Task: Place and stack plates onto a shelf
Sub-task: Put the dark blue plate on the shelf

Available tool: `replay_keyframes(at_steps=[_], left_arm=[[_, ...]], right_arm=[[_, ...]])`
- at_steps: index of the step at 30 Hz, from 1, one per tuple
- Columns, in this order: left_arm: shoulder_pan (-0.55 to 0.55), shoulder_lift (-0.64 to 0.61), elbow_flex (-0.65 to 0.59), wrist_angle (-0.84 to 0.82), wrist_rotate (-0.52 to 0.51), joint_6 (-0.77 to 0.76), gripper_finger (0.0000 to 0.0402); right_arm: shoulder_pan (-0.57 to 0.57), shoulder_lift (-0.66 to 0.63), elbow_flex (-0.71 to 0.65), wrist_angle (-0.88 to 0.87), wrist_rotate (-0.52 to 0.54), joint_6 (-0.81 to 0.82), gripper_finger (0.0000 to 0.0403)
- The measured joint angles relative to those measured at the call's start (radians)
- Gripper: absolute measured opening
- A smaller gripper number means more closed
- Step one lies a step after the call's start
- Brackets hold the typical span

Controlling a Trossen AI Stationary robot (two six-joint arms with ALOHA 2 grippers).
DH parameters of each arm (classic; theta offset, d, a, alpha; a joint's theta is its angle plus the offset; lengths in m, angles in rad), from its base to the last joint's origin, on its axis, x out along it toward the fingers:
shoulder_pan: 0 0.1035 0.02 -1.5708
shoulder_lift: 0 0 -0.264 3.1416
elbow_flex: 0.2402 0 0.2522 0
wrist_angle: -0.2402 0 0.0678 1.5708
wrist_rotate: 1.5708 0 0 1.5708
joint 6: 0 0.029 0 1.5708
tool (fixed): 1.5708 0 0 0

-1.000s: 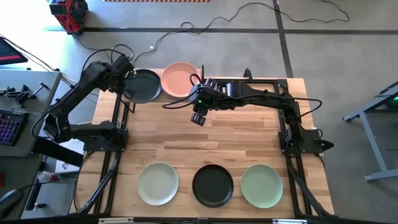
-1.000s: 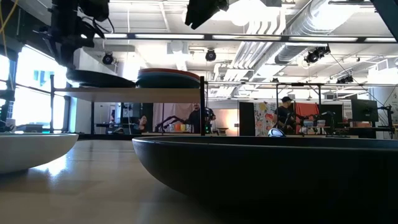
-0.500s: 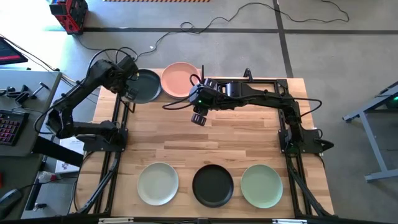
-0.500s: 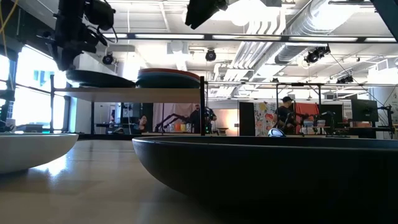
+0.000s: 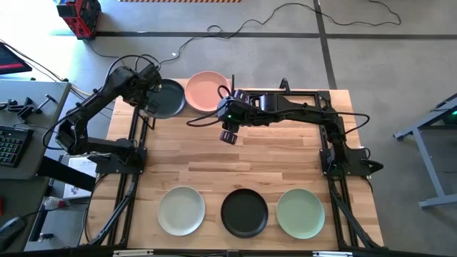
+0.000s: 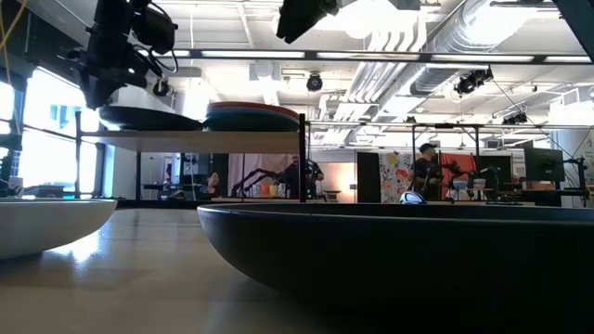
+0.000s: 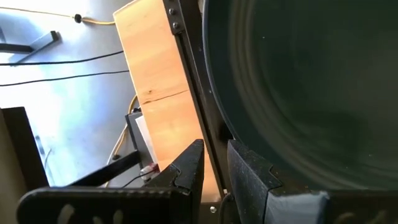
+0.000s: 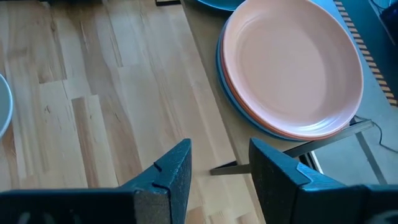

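A dark plate (image 5: pixel 168 98) lies on the left half of the shelf (image 6: pixel 186 140), and it fills the right half of the left wrist view (image 7: pixel 298 93). A stack topped by a pink plate (image 5: pixel 207 91) lies on the right half, with a blue rim (image 8: pixel 234 102) under the pink one. My left gripper (image 5: pixel 146 87) stands at the dark plate's left rim, its fingers a narrow gap apart and empty (image 7: pixel 216 163). My right gripper (image 5: pixel 228 133) hovers open and empty over the table, near the pink stack (image 8: pixel 219 163). Cream (image 5: pixel 181 210), black (image 5: pixel 244 212) and sage green (image 5: pixel 300 212) plates rest on the table's near side.
The shelf's black rods (image 7: pixel 186 74) run beside my left fingers and mark its left end (image 6: pixel 303 158). Bare slatted tabletop (image 5: pixel 243 160) lies between the shelf and the three near plates. In the low view the black plate (image 6: pixel 399 260) fills the foreground. People are in the room behind.
My left gripper has barely moved at the dark plate's left rim, and its arm has tipped. The dark plate and the pink stack have stayed on the shelf. My right arm has kept still.
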Motion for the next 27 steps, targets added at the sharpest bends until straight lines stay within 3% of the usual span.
replay_keyframes(at_steps=[27], left_arm=[[0.000, -0.011, 0.000, 0.021, 0.080, 0.006, 0.0064]], right_arm=[[-0.017, 0.000, 0.000, 0.048, 0.000, 0.021, 0.0139]])
